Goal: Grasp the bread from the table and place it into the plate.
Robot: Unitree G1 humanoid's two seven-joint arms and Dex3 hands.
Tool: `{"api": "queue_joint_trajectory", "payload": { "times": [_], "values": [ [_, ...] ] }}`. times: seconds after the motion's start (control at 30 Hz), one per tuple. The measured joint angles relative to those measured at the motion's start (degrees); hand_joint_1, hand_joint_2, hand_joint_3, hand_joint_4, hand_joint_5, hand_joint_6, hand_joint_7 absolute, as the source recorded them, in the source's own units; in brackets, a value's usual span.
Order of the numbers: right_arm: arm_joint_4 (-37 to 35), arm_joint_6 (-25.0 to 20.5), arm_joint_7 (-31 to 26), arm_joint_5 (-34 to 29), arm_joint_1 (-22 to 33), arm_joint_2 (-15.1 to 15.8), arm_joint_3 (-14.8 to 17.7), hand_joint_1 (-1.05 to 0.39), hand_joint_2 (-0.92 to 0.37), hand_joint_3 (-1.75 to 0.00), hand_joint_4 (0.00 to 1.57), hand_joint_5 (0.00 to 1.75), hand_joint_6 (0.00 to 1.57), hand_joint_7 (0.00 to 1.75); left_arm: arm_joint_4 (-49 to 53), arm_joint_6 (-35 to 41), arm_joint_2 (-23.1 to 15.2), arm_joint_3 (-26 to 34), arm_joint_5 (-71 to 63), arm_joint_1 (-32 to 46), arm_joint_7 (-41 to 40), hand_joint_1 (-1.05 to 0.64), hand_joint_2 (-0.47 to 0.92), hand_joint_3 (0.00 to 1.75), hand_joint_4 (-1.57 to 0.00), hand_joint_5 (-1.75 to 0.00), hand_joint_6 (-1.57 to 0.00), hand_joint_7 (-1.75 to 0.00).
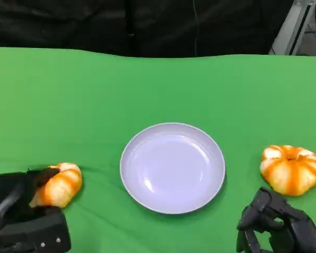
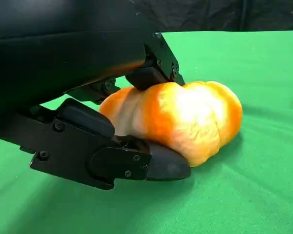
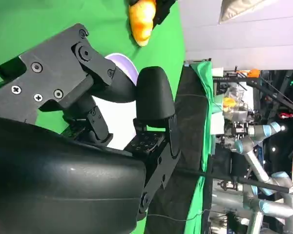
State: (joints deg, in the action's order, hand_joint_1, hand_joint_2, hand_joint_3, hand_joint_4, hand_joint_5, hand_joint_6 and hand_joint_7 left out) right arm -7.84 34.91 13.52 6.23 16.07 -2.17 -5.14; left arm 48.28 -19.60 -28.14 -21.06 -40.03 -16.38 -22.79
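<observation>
Left of the plate (image 1: 172, 167) on the green worktop (image 1: 147, 89), left hand (image 1: 26, 211) holds its open fingers around a bread (image 1: 60, 184); right of the plate, right hand (image 1: 279, 226) fingers curled, holding nothing, near a second bread (image 1: 290, 168).

A table (image 1: 158, 84) covered in green cloth carries 3 things. A pale lilac plate (image 1: 172, 167) lies near the middle of the near edge. 1 orange-and-white bread (image 1: 59, 184) rests on the cloth toward the near left corner, well apart from the plate. Another bread (image 1: 290, 168), round and pumpkin-shaped, lies toward the near right corner, near the plate's right side.
</observation>
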Motion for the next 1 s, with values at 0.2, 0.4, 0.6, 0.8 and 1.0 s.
{"api": "queue_joint_trajectory", "payload": {
  "times": [0.2, 0.4, 0.6, 0.8, 1.0],
  "values": [
    [0.0, 0.0, 0.0, 0.0, 0.0, 0.0, 0.0, -0.15, -0.56, -1.21, 0.82, 1.75, 0.75, 1.54, 0.0, 0.0, 0.0, -0.1, 0.0, 0.0, 0.0, -0.18, 0.92, 0.35, -0.96, -0.16, -0.93, -0.06],
    [0.0, 0.0, 0.0, 0.0, 0.1, 0.0, 0.0, -0.15, -0.56, -1.21, 0.82, 1.75, 0.76, 1.54, -4.4, -0.2, -0.2, 1.2, 1.1, 1.6, 0.0, -0.08, 0.78, 0.62, -0.68, -1.63, -0.62, -1.58],
    [0.0, 0.0, -0.2, -0.4, -0.4, -0.2, -0.2, -0.15, -0.56, -1.20, 0.82, 1.75, 0.76, 1.54, -31.0, 1.3, 0.0, 5.5, 1.9, 3.3, 2.8, -0.07, 0.73, 0.71, -0.67, -1.74, -0.59, -1.74],
    [0.0, 0.0, -0.4, -0.4, -0.1, -0.2, 0.0, -0.15, -0.56, -1.20, 0.82, 1.75, 0.76, 1.54, -37.7, 3.7, 0.2, 7.5, 2.0, 5.0, 5.7, -0.07, 0.72, 0.74, -0.67, -1.75, -0.59, -1.75],
    [0.0, 0.0, -0.4, -0.4, -0.2, -0.2, 0.0, -0.15, -0.56, -1.20, 0.82, 1.75, 0.76, 1.54, -37.8, 4.3, 0.2, 7.9, 2.0, 6.2, 6.5, -0.07, 0.71, 0.76, -0.67, -1.75, -0.59, -1.75]
  ]
}}
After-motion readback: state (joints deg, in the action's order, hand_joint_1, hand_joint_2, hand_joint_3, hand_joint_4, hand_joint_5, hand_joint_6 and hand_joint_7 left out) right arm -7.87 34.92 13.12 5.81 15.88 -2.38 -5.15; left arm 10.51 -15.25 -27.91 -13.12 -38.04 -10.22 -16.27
